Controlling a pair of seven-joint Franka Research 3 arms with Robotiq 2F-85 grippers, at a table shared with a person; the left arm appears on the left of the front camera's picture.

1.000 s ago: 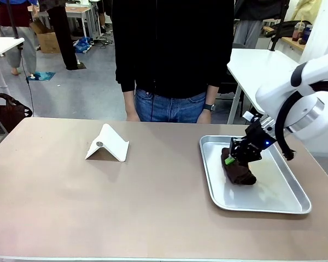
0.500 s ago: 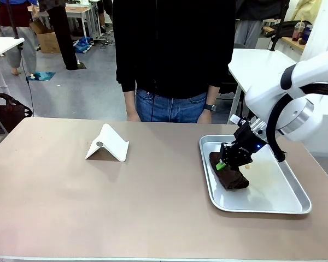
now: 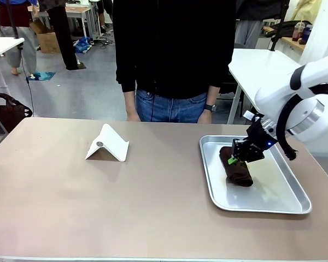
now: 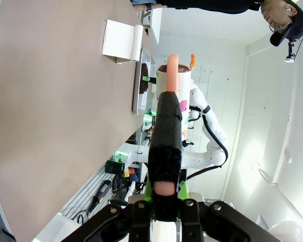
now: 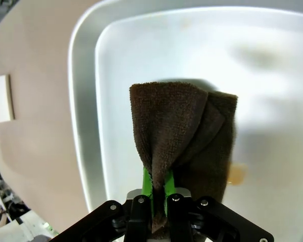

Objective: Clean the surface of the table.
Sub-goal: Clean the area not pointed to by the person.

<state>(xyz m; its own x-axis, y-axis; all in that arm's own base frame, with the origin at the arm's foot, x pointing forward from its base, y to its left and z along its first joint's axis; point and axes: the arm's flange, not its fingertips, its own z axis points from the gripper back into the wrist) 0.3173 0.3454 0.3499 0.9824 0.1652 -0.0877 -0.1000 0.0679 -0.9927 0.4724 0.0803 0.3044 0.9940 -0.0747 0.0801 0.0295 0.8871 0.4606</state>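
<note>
The beige-brown worktop (image 3: 98, 202) spans the front view, its near half bare. On its right part lies a silver tray (image 3: 273, 188). The right gripper (image 3: 235, 160) reaches down into the tray with its jaws pinched narrow on a raised fold of a dark brown cloth (image 3: 238, 173). The rest of the cloth appears to lie on the tray floor. A white folded stand (image 3: 107, 144) sits on the worktop's far left part, well apart from the tray. A person (image 3: 172, 54) stands at the far edge. In the left wrist view, the left gripper (image 4: 164, 194) is clamped on the black-wrapped, salmon-pink handle of a white, colour-patterned cup-like container, held off the worktop.
</note>
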